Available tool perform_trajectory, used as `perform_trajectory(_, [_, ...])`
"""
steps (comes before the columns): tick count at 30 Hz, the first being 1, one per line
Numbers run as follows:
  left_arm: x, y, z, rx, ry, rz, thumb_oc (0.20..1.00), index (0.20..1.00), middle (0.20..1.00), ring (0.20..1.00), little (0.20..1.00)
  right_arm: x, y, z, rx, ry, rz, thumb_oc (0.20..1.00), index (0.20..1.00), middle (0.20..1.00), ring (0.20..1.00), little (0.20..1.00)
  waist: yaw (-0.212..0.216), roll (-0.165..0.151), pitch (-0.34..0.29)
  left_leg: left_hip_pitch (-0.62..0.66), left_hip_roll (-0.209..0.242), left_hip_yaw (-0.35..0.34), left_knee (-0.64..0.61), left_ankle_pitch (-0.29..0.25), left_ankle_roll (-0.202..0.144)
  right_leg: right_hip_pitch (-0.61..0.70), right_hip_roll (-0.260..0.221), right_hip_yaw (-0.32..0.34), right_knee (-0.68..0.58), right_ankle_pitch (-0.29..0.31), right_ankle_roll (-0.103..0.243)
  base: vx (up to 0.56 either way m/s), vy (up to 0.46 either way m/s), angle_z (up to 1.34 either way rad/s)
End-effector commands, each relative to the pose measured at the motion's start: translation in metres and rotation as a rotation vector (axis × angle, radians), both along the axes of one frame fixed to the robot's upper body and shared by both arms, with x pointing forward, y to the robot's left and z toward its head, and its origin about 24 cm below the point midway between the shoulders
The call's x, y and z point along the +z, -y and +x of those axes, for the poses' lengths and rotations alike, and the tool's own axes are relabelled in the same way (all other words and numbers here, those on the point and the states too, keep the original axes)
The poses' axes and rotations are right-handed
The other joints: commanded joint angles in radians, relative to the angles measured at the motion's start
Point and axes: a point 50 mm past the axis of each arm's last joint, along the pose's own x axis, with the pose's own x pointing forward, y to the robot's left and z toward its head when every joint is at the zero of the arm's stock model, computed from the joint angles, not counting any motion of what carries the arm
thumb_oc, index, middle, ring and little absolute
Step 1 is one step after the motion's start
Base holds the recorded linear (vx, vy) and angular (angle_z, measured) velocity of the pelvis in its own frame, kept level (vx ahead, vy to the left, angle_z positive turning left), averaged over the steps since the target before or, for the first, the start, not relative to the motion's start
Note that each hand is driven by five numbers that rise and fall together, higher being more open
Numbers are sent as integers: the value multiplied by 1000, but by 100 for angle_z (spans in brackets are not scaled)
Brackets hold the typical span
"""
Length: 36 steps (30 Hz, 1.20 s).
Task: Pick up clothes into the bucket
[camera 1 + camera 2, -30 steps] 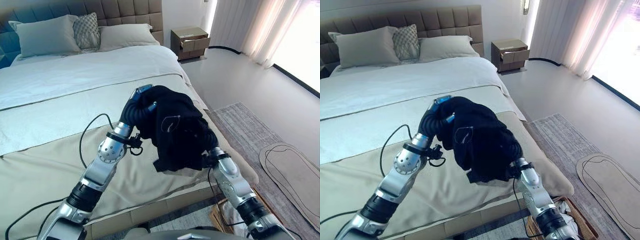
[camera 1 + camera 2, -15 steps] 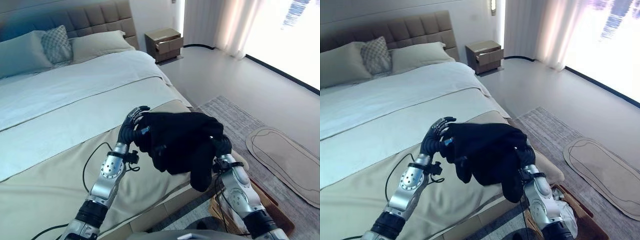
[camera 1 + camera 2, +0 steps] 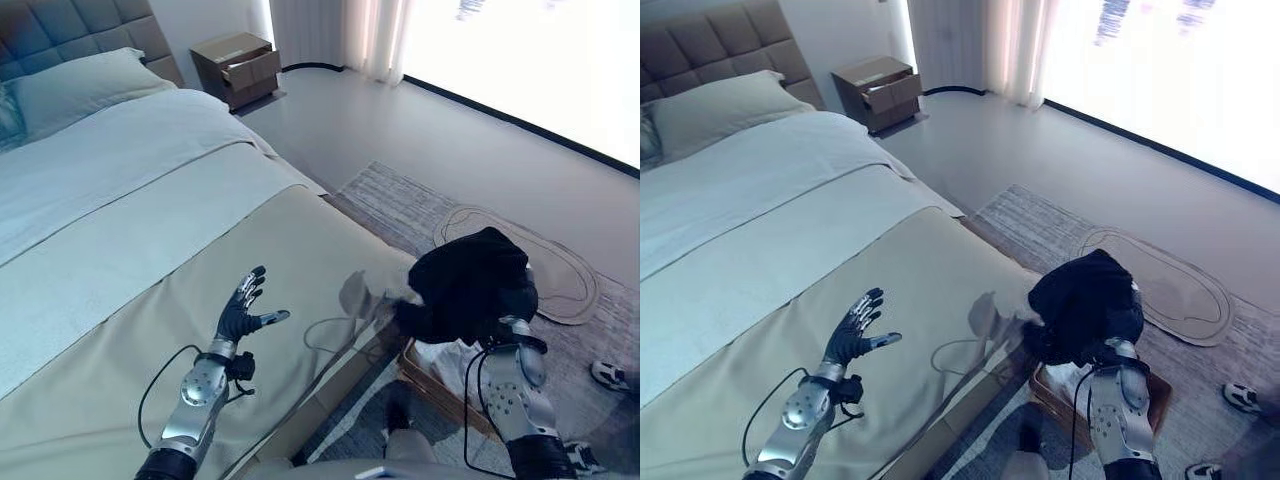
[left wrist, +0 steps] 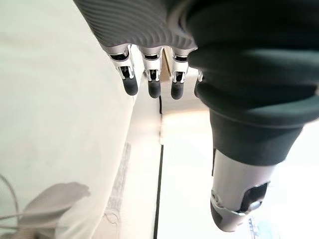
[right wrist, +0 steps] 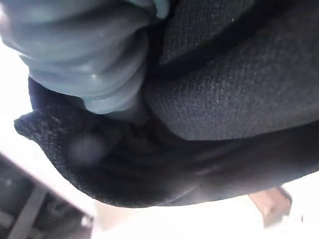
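While the left hand (image 3: 243, 311) hovers over the beige quilted bed cover (image 3: 120, 340) with fingers spread and empty, the black crumpled garment (image 3: 470, 284) sits bunched over the right hand (image 5: 94, 74) — draped on it, fingers hidden, grip not discernible — above the brown woven bucket (image 3: 1145, 395) on the floor beside the bed.

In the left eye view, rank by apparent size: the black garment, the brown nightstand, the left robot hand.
1. Black garment, bundled above the right arm, nearest the camera.
2. Brown wooden nightstand; far off, so its small look is partly distance.
3. Left robot hand, fingers spread over the beige bed cover.
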Motion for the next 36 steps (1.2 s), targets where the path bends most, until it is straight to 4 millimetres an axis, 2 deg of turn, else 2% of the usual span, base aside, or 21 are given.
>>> perform_trajectory(1, [32, -16, -2, 40, 179, -54, 1000, 1000, 1000, 1000, 1000, 42, 17, 2, -96, 220, -66, 200, 200, 200, 200, 200, 21, -16, -16, -73, -20, -193, 143, -121, 34, 0, -71, 25, 34, 144, 67, -2, -68, 8])
perform_trajectory(2, [32, -17, -2, 39, 179, -54, 1000, 1000, 1000, 1000, 1000, 42, 17, 2, -97, 220, -65, 200, 200, 200, 200, 200, 19, -17, -16, -74, -21, -195, 144, -122, 34, 2, -72, 22, 33, 144, 67, -13, -125, 9])
perform_trajectory(3, [31, -22, -5, 70, 171, -61, 1000, 1000, 1000, 1000, 1000, 44, 22, -2, -131, 229, -70, 200, 200, 200, 200, 200, 23, -30, -14, -93, -15, -192, 161, -126, 26, 13, -102, -2, 15, 168, 77, -6, -133, 11])
perform_trajectory(5, [30, -28, -7, 104, 169, -65, 1000, 1000, 1000, 1000, 1000, 48, 29, -4, -174, 248, -71, 200, 200, 200, 200, 200, 18, -53, -17, -126, -10, -187, 186, -132, 16, 22, -89, -6, -35, 178, 89, -31, -198, -5])
perform_trajectory(9, [34, -40, -6, 179, 195, -80, 1000, 1000, 1000, 1000, 1000, 61, 41, -2, -268, 304, -64, 200, 200, 200, 200, 200, 19, -77, 5, -211, 25, -182, 270, -142, -13, 27, -48, -16, -105, 139, 94, -96, -205, -24])
perform_trajectory(10, [41, -41, -4, 188, 228, -72, 1000, 1000, 1000, 1000, 1000, 66, 49, 0, -302, 303, -93, 200, 200, 200, 200, 200, 15, -74, 30, -241, 44, -192, 286, -133, -26, 11, -32, -14, -99, 116, 88, -127, -165, -30])
perform_trajectory(13, [49, -41, -1, 184, 269, -84, 1000, 1000, 1000, 1000, 1000, 68, 57, 5, -323, 268, -153, 200, 200, 200, 200, 200, 5, -62, 67, -279, 61, -206, 300, -121, -38, -31, -19, -10, -76, 98, 77, -160, -130, -15])
perform_trajectory(15, [62, -38, 7, 171, 329, -115, 1000, 1000, 1000, 1000, 1000, 79, 59, 17, -329, 267, -213, 200, 200, 200, 200, 200, -11, -42, 121, -337, 84, -216, 316, -103, -49, -113, -13, 9, -26, 83, 61, -246, -132, 4])
perform_trajectory(23, [85, -28, 19, 171, 443, -186, 1000, 1000, 1000, 1000, 1000, 101, 61, 45, -359, 248, -329, 200, 200, 200, 200, 200, -17, -4, 199, -500, 93, -225, 398, -96, -55, -312, 3, 61, 106, 45, 40, -140, -78, -1])
perform_trajectory(27, [101, -22, 22, 169, 516, -232, 1000, 1000, 1000, 1000, 1000, 117, 68, 57, -414, 253, -369, 200, 200, 200, 200, 200, -17, 23, 228, -610, 97, -232, 461, -108, -62, -427, 15, 89, 181, 22, 30, -117, -66, 0])
perform_trajectory(32, [114, -20, 21, 174, 581, -248, 1000, 1000, 1000, 1000, 1000, 133, 80, 69, -490, 236, -412, 200, 200, 200, 200, 200, -16, 53, 253, -709, 103, -225, 492, -102, -66, -544, 21, 116, 225, 20, 24, -94, -11, -5])
perform_trajectory(34, [116, -20, 21, 181, 591, -255, 1000, 1000, 1000, 1000, 1000, 135, 81, 71, -501, 233, -411, 200, 200, 200, 200, 200, -16, 58, 254, -731, 104, -224, 502, -104, -65, -570, 23, 124, 236, 18, 23, -52, 4, -6])
perform_trajectory(36, [121, -17, 20, 179, 612, -276, 1000, 1000, 1000, 1000, 1000, 134, 93, 74, -559, 186, -404, 200, 200, 200, 200, 200, -15, 74, 265, -779, 102, -221, 525, -108, -66, -623, 22, 136, 266, 14, 22, -55, -7, -5])
